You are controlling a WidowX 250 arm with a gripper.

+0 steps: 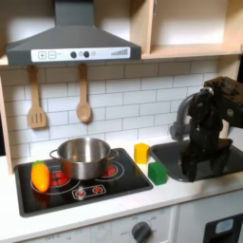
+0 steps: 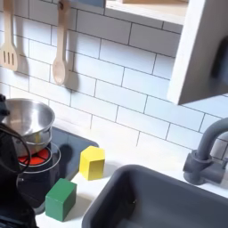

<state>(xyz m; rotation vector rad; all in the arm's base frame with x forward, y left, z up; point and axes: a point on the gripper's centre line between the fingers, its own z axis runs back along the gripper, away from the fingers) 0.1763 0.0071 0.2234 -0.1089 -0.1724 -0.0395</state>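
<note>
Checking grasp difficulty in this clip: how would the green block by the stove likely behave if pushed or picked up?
The green block looks boxy with flat faces, so it would probably slide, not roll. It seems rigid and likely light. It sits near the yellow block, so a push might bump it.

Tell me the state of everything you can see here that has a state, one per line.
gripper: down in the sink, jaws open
pot: upright on the stove, no lid
yellow block: on the counter, free
green block: on the counter, free
orange object: lying on the stove's left burner
spatula: hanging
wooden spoon: hanging
</note>
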